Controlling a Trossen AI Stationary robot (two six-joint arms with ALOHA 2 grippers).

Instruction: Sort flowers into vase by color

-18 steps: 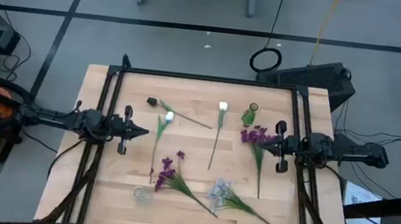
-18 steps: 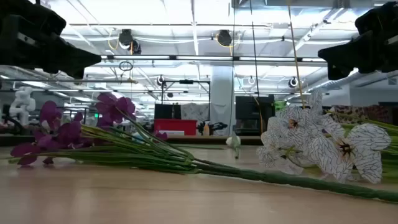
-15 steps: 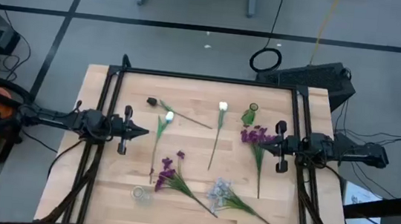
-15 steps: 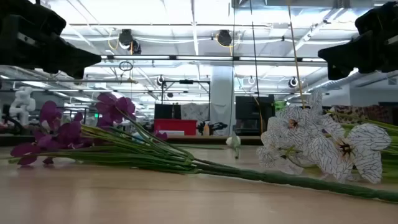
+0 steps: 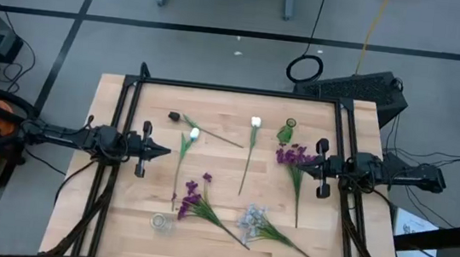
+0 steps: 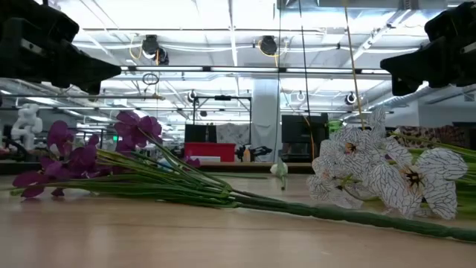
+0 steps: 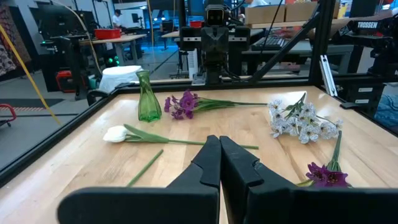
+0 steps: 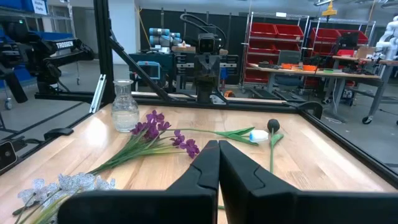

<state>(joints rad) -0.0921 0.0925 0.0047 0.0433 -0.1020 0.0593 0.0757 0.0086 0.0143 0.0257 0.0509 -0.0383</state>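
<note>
High view: nothing is seen to have changed over the last half second, so the sort is judged not yet begun. Left gripper and right gripper are held fully closed, nothing gripped, at the left and right table edges. Flowers lie loose on the table: purple cluster, white tulip, pale sprig. Green vase and clear vase are empty
</note>
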